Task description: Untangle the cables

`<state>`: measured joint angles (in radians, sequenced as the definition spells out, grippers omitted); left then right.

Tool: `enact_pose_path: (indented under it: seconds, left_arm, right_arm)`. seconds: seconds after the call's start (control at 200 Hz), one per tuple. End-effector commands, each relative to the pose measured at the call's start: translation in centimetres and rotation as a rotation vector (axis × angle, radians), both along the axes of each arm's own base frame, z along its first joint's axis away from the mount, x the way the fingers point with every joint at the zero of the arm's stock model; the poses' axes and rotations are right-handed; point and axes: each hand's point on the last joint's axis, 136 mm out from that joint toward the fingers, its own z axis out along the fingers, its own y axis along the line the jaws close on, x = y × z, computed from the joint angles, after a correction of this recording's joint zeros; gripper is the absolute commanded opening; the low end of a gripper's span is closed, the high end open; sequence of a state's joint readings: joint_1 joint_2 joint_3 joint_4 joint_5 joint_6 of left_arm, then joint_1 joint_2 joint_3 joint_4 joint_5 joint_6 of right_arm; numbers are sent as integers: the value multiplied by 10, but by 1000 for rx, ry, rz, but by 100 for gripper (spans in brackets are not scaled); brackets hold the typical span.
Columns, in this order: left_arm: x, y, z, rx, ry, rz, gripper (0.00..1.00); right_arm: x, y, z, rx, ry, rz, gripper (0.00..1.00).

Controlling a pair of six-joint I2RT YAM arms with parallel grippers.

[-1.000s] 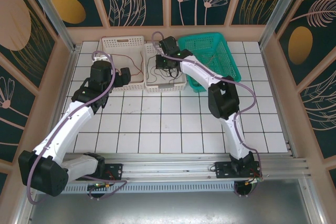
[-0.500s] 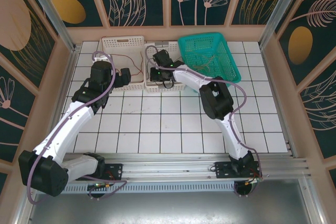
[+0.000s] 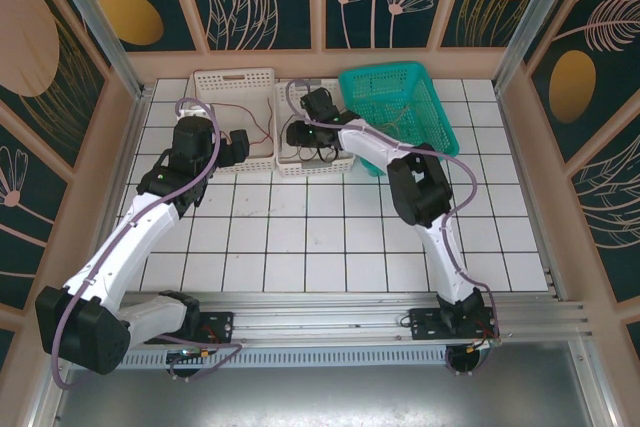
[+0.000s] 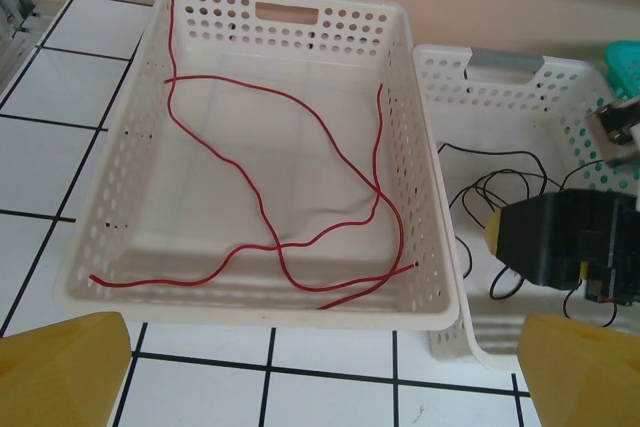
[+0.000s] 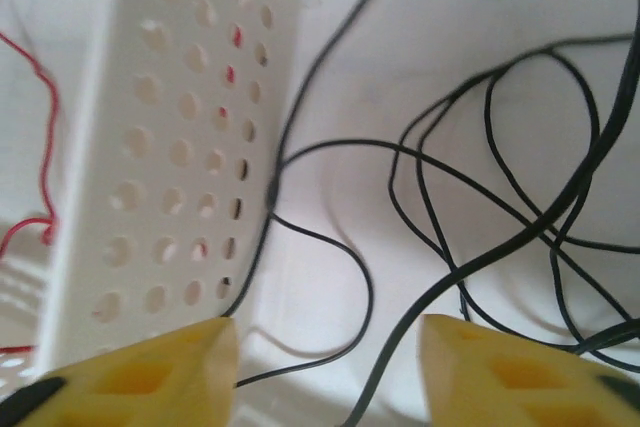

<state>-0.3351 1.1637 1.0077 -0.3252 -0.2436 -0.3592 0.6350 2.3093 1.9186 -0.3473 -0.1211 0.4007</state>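
Progress looks halfway-ish: three red cables lie in the eleven o'clock basket (image 4: 350, 2), black cables (image 5: 585, 182) still looped together at twelve; left gripper (image 4: 322, 352) and right gripper (image 5: 325, 367) both released.

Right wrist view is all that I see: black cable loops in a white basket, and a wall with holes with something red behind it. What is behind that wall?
Observer: Three red cables, loosely crossed in the left white basket.
Operator: Are they all inside?
Observer: Not wholly; one end reaches up onto the rim at the far left corner.
Operator: And the left gripper?
Observer: It is open, holds nothing, at that basket's near side.
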Motion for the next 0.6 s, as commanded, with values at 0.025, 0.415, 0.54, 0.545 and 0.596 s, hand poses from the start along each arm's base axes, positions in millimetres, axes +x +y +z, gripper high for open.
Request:
enact_pose_path:
  seconds: [0.025,0.415,0.54,0.545,0.596]
  left_arm:
    - [2,-5,2,0,-15,-22,99]
    - [3,-3,10,-33,-28,13,99]
    - [0,6,14,-29,-53,54,98]
    - [0,6,14,-30,-55,55,99]
    - [0,7,15,-27,-60,62,99]
  right_arm:
    - [-5,0,74,59,-127,15,61]
    - [-39,-9,157,66,-375,30,99]
    - [-62,-45,193,120,-536,-32,99]
    - [-63,-47,195,121,-542,-35,99]
    - [-73,-65,204,130,-597,-58,99]
